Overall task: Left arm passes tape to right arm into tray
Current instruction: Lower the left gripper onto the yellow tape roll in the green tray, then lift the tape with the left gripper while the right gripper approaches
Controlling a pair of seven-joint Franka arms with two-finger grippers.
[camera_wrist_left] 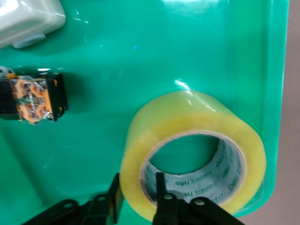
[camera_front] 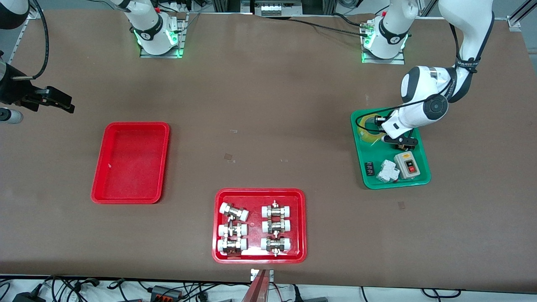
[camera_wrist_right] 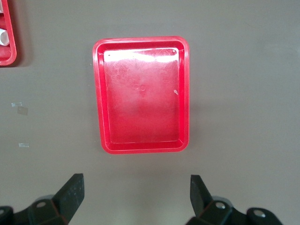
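A: Where the brown table (camera_front: 268, 105) ends, what shows?

B: Cables and metal framing along both long edges. On it sit the empty red tray (camera_front: 130, 162) toward the right arm's end, a tray of fittings (camera_front: 259, 225) nearest the front camera, and the green tray (camera_front: 390, 149) toward the left arm's end.

A: And the tape (camera_wrist_left: 193, 156)?

B: Lying in the green tray, partly hidden under the left arm from the front. The left gripper (camera_wrist_left: 138, 197) straddles its wall, one finger inside the hole, one outside; contact is hard to judge.

A: The right gripper (camera_wrist_right: 136, 192)?

B: Waiting above bare table beside the red tray, fingers spread wide, holding nothing.
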